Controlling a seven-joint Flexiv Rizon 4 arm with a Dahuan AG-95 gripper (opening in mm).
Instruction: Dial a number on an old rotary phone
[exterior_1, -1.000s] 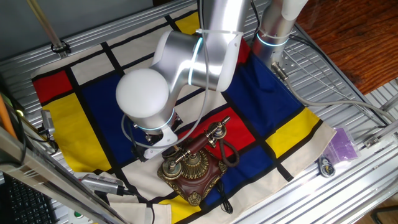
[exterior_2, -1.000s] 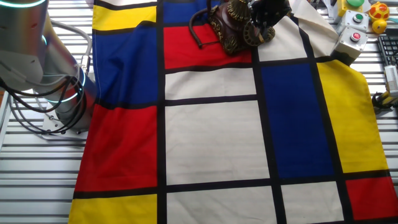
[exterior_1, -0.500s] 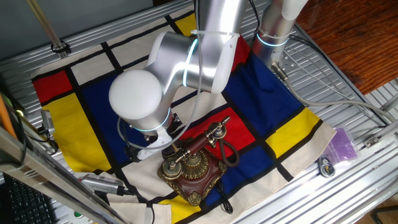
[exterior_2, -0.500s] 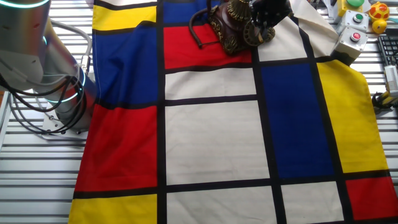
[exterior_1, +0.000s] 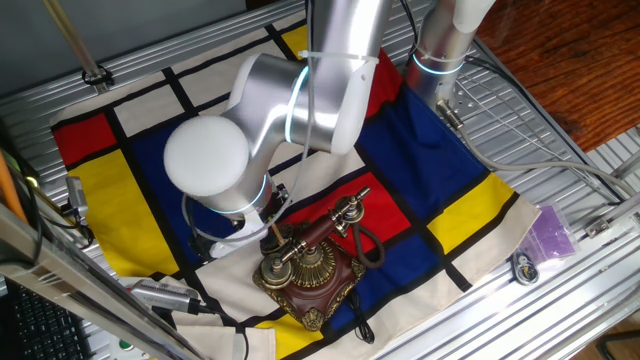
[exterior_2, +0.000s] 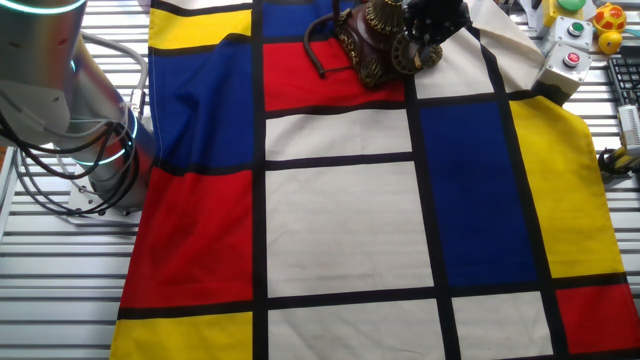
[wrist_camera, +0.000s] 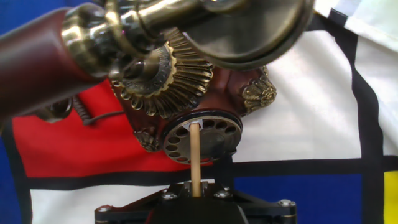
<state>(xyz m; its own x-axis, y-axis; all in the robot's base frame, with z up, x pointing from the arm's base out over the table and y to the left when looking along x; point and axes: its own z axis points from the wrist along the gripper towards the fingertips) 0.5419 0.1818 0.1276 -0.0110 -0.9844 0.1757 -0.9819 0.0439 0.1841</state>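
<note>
While the gripper (wrist_camera: 195, 198) clamps one thin wooden stick (wrist_camera: 195, 158), its tip sits in a finger hole of the single phone's (exterior_1: 310, 270) dial (wrist_camera: 202, 135). The phone stands on a colour-block cloth (exterior_2: 340, 220) near its edge. Beyond, the red-and-brass handset (wrist_camera: 74, 50) crosses the top of the hand view, resting on the cradle.

Arm (exterior_1: 330, 70): silver, jointed, reaching down from its base column at the far table edge; a large white round joint cap (exterior_1: 205, 162) faces the nearer side. Blue-lit rings glow at the joints.
Gripper (wrist_camera: 195, 194): black, low over the cloth beside the rotary phone (exterior_1: 310, 275), clamped on a thin wooden stick (wrist_camera: 194, 155) that points forward along the fingers, its tip in the dial.
</note>
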